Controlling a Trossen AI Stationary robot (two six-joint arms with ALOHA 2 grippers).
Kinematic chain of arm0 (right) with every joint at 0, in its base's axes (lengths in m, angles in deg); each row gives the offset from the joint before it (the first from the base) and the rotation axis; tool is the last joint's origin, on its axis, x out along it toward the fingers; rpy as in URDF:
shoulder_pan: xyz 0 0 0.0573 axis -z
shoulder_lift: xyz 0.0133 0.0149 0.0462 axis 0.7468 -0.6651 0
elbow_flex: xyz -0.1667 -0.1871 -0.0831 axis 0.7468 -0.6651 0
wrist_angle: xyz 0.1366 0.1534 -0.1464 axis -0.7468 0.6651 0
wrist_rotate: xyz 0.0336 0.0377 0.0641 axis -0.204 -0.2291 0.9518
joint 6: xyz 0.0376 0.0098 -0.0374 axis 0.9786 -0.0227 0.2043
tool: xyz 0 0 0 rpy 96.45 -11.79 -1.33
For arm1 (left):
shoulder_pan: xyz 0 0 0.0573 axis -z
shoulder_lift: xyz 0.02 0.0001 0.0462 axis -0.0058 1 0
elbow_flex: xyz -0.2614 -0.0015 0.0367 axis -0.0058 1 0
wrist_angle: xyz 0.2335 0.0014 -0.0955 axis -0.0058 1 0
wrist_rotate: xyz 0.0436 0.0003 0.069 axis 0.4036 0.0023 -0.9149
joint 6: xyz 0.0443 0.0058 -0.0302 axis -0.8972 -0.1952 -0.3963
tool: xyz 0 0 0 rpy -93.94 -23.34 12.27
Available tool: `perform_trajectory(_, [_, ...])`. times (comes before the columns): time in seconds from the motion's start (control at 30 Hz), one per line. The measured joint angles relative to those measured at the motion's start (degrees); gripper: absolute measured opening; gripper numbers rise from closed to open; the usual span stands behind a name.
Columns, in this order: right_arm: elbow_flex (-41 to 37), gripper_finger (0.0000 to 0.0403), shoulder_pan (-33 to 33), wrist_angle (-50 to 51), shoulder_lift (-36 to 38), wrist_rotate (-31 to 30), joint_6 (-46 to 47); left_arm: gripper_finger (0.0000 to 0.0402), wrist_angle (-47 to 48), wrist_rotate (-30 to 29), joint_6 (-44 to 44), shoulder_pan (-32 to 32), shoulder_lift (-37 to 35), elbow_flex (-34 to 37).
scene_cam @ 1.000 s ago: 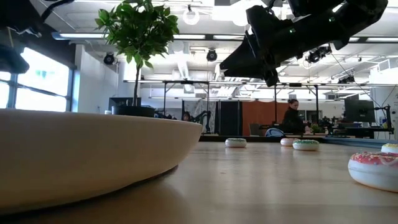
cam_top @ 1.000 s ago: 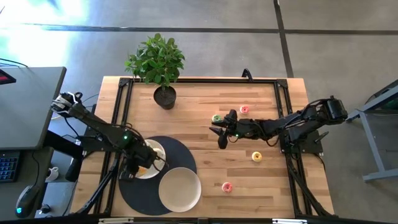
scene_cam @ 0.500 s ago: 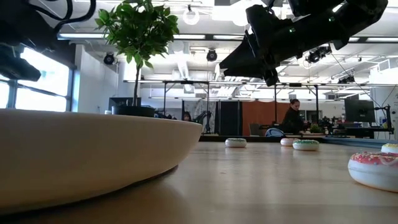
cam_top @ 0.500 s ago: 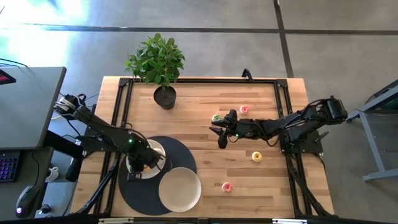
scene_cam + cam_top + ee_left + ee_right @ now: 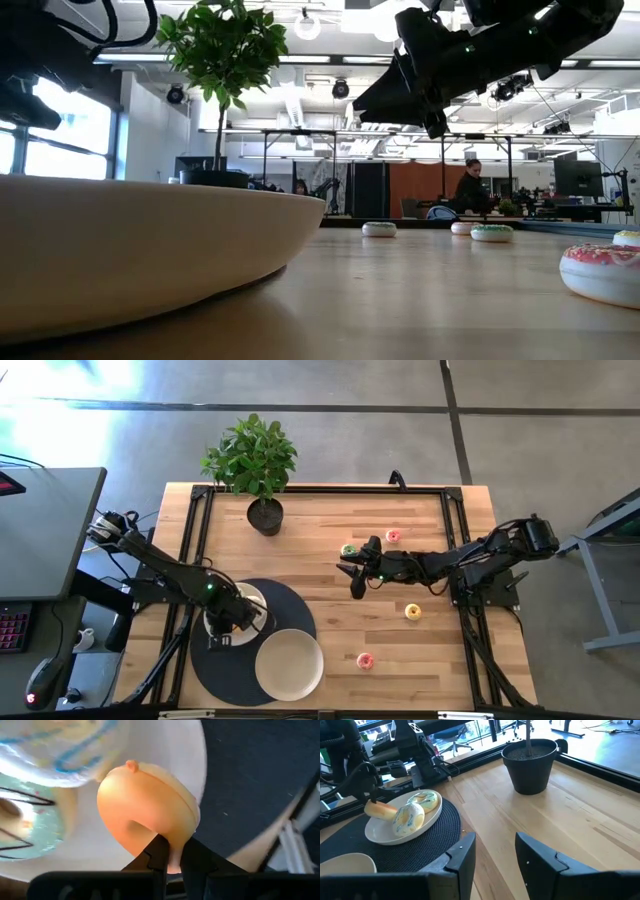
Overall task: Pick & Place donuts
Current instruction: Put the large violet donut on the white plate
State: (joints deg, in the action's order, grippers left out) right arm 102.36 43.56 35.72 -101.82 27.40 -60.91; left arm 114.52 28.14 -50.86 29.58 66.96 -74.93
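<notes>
Meanwhile left gripper (image 5: 172, 862) pinches orange donut (image 5: 145, 812) at plate (image 5: 197, 760) edge.

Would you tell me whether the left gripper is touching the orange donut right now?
Touching: in the left wrist view the left gripper has both fingertips pinched on the rim of the orange donut, with no gap.

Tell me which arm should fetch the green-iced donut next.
Right. The right gripper hangs open just beside the green-iced donut, mid-table. The left gripper is shut on an orange donut over the small white plate, across the table.
</notes>
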Motion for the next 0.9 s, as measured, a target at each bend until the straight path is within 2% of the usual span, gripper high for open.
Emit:
perform_trajectory(0.2, [0.0,0.0134,0.0,0.0,0.0,0.0,0.0,0.0017,-4.0,5.8,-9.0,0.0,0.0,0.0])
perform_trajectory(0.37, [0.0,0.0134,0.0,0.0,0.0,0.0,0.0,0.0005,-5.2,4.4,-12.1,0.0,-0.2,0.0])
perform_trajectory(0.57, [0.0,0.0134,0.0,0.0,0.0,0.0,0.0,0.002,-5.3,-1.4,-5.7,0.0,-0.2,0.0])
perform_trajectory(0.8, [0.0,0.0134,0.0,0.0,0.0,0.0,0.0,0.0036,-5.3,-0.3,-1.9,0.0,-0.2,0.0])
perform_trajectory(0.9, [0.0,0.0134,0.0,0.0,0.0,0.0,0.0,0.0045,-4.7,-1.9,-0.4,0.0,-0.2,0.0])
